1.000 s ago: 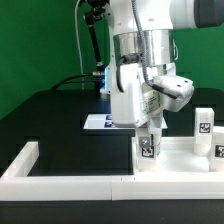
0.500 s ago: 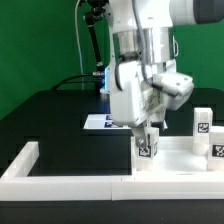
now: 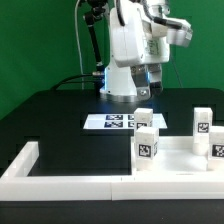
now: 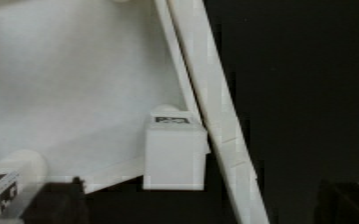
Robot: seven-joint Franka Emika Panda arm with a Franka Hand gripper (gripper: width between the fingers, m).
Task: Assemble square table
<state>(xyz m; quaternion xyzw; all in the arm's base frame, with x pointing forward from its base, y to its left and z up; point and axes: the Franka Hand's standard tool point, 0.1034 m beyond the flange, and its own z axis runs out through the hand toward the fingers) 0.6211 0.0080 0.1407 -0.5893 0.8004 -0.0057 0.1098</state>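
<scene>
Green backdrop, black tabletop. Arm is up high at the far side, gripper hanging well above the parts and holding nothing; can't tell how wide the fingers stand from either view.

Square panel lies at the near right of the exterior view, tucked against the long white border wall that runs along the near edge. One leg stands upright at the panel's left corner, tag facing the camera. A second leg stands at the far right of the panel, a third is cut off at the right edge.

Marker board lies flat on the table, just beyond the panel.

Wrist view: leg sits against the panel's raised rim, with another leg partly visible at the frame's corner.
</scene>
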